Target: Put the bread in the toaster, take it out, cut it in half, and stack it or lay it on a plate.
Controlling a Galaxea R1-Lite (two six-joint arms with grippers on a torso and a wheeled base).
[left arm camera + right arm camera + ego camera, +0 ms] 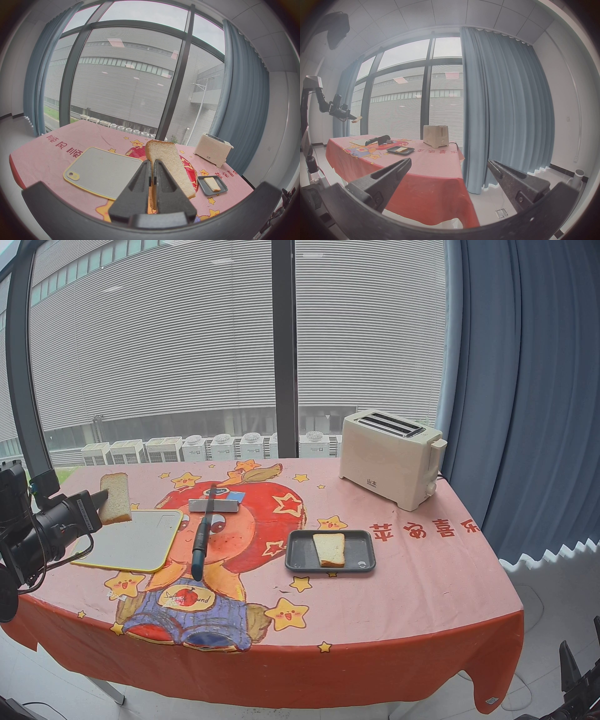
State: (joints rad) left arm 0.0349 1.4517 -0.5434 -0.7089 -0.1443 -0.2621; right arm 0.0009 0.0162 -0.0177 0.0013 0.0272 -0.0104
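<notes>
Looking across the table with the window at twelve o'clock, you find the left gripper [99, 499] at about nine o'clock, raised off the table; its two black wedge-shaped fingers [170, 193] pinch one bread slice [116, 497] along an edge. That slice is pale and porous with a thin tan crust and a domed top; the strip caught between the fingers is hidden from you. Just below it lies the cutting board [134, 540], a flat grey rectangle with rounded corners and a yellow rim. At three o'clock from the board the knife [201, 534] lies with its blue handle toward six o'clock and its dark blade across a small grey rest [214, 505]; the blade's edge is hard to make out. Near the centre sits a shallow dark tray [300, 559], matte and rectangular, bearing a narrower piece of bread [329, 549]. At two o'clock stands the toaster [390, 459], a smooth cream box with two long top slots whose insides you cannot see. A glossy pink printed tablecloth [406, 577] drapes over the edges. The right gripper [449, 162] hangs low, off the table toward four o'clock, its fingers spread wide, gripping nothing.
</notes>
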